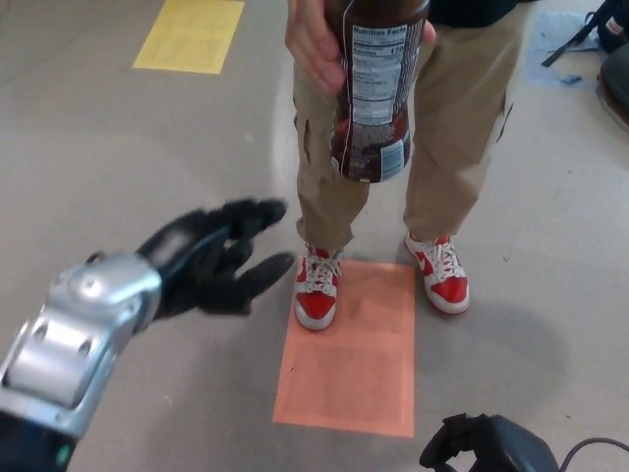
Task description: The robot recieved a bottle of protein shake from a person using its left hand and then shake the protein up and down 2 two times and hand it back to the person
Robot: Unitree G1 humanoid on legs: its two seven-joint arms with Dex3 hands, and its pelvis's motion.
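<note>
A dark brown protein shake bottle (373,93) with a white nutrition label hangs upright at the top centre, held by a person's hand (319,44). My left hand (218,261) is well below and to the left of the bottle, open, fingers spread, holding nothing. A clear gap lies between it and the bottle. My right hand (482,444) shows as a black shape at the bottom edge; its fingers cannot be made out.
The person stands close in front in tan trousers and red-and-white sneakers (317,285), one foot on an orange floor mat (349,364). A yellow mat (192,34) lies at the far left. Dark bags (611,49) sit at the top right.
</note>
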